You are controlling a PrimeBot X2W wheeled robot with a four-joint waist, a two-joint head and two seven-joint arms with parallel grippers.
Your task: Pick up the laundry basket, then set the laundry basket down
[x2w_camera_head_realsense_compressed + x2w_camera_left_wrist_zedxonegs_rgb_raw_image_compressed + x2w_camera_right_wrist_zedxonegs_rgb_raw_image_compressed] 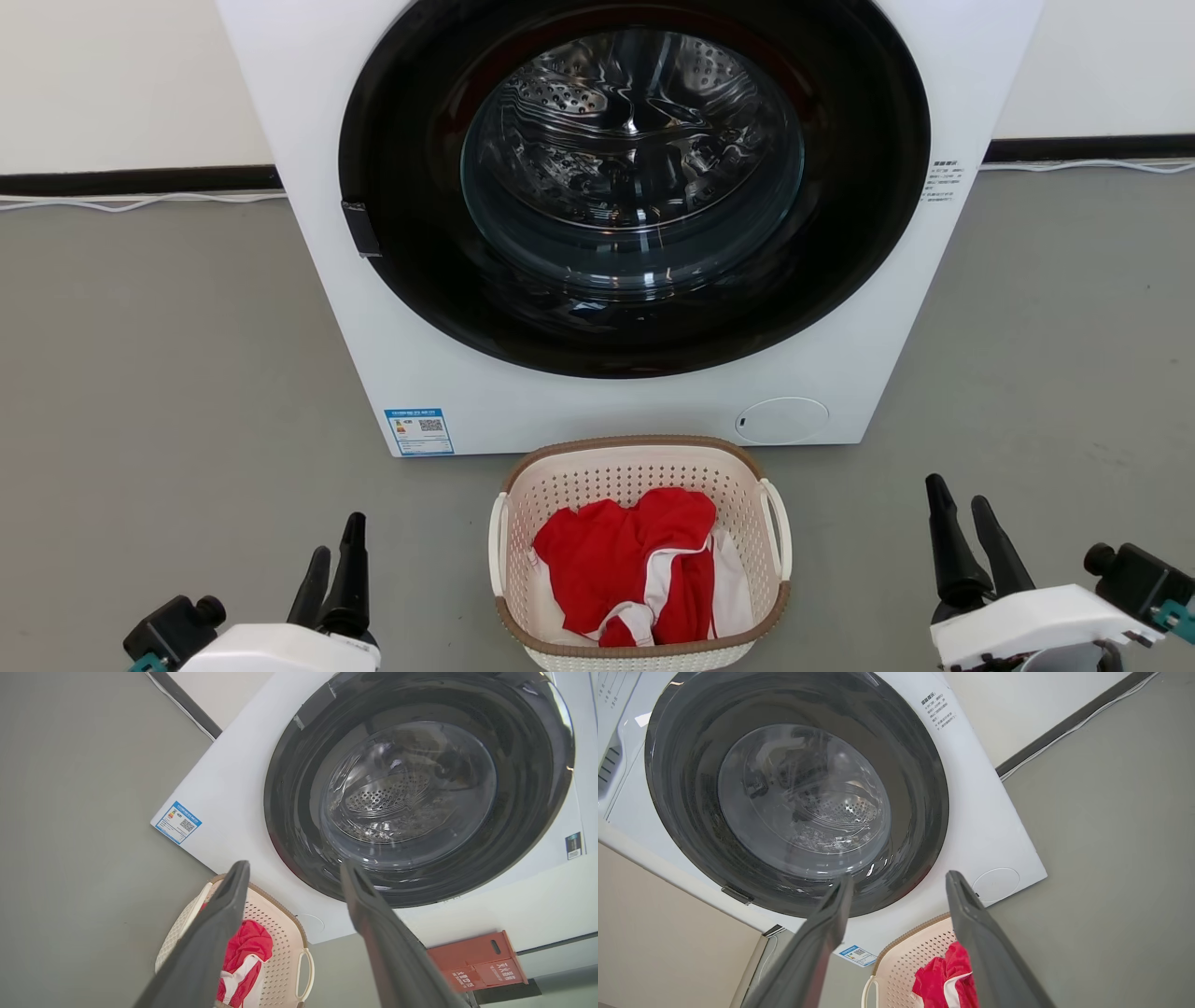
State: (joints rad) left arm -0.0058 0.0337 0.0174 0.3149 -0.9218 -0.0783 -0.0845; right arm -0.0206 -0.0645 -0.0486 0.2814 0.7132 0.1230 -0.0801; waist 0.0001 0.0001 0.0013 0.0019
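The laundry basket (560,485), cream-white and perforated with a brown rim, stands on the grey floor just in front of the washing machine, holding red and white clothes (625,560). Its white loop handles (777,527) stick out on both sides. My left gripper (336,555) is open at the lower left, well clear of the basket. My right gripper (962,499) is open at the lower right, also apart from it. In the left wrist view the basket (285,947) lies beyond the spread fingers (219,924); in the right wrist view the basket (915,956) sits between and past the fingers (971,919).
A white front-loading washing machine (373,308) with a dark round door (635,177) rises directly behind the basket. A white cable (140,201) runs along the wall base. A red box (476,961) stands beside the machine. Grey floor (168,373) spreads on both sides.
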